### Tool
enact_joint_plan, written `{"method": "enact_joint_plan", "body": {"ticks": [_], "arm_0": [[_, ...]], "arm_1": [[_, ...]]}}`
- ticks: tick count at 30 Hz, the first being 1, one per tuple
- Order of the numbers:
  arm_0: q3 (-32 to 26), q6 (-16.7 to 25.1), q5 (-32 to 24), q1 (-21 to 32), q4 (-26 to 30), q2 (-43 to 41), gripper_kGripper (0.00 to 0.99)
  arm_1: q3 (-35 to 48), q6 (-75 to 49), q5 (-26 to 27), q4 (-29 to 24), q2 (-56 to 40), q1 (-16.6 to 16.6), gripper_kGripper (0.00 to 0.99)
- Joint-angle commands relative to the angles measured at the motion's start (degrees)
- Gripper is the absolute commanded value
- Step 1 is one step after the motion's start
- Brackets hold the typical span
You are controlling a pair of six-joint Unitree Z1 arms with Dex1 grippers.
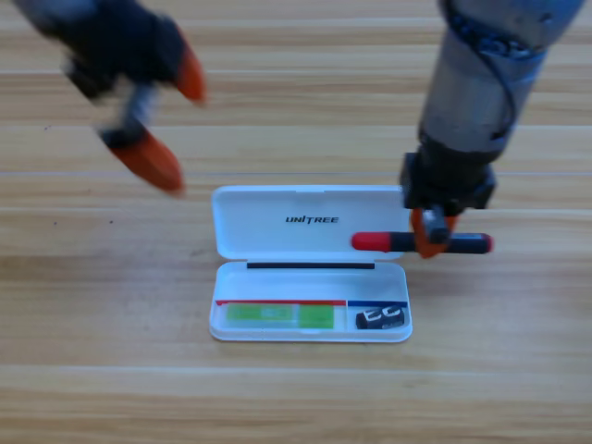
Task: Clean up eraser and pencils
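The white case point(310, 268) lies open at the table's middle. Its tray holds the light-green pencil point(279, 315) on the left and the black eraser point(381, 319) in the right compartment. The black pen with red cap point(375, 242) is level over the lid's right edge. My right gripper point(431, 236) points down and is shut on its barrel. My left gripper point(166, 120) is at the upper left, away from the case, jaws spread apart and holding nothing.
The case's lid point(277, 222), printed UNITREE, lies flat behind the tray. Bare wooden table point(111, 370) surrounds the case on all sides.
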Motion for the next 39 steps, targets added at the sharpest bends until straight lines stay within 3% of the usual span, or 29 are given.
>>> {"method": "enact_joint_plan", "body": {"ticks": [1, 6, 15, 39], "arm_0": [[2.85, 3.35, -3.07, 12.76, 0.38, -3.84, 0.990], [6.98, 3.44, -6.05, 16.01, -2.17, -4.36, 0.990], [14.54, 2.82, -8.52, 16.01, -8.58, -4.54, 0.990], [18.93, 2.82, -9.31, 16.10, -12.63, -4.71, 0.990]], "arm_1": [[-6.60, 0.77, -0.81, 2.42, 9.16, 3.49, 0.000], [-11.96, 0.86, -0.98, 3.21, 12.68, 4.98, 0.000], [-18.82, 1.83, -1.77, 4.09, 18.13, 6.30, 0.000], [-19.17, 2.44, -3.09, 4.53, 19.53, 6.30, 0.000]]}}
